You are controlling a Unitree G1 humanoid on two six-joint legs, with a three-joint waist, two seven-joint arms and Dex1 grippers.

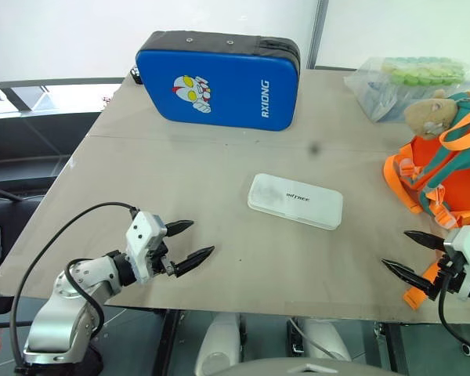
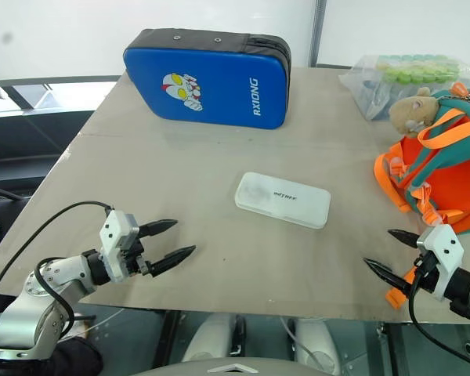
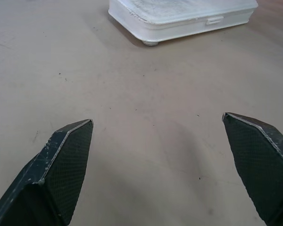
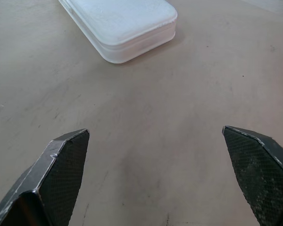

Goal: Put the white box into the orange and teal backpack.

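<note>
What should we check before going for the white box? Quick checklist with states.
1. Left claw open, empty: ok.
2. Right claw open, empty: ok.
3. Flat white rectangular box lying flat on the tan table, nothing on it: ok.
4. Table between both claws and the box bare: ok.
5. Orange and teal fabric backpack unzipped to receive the box: cannot tell.

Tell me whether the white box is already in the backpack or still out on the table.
Out. The white box lies flat on the table, apart from the orange and teal backpack at the right edge.
</note>
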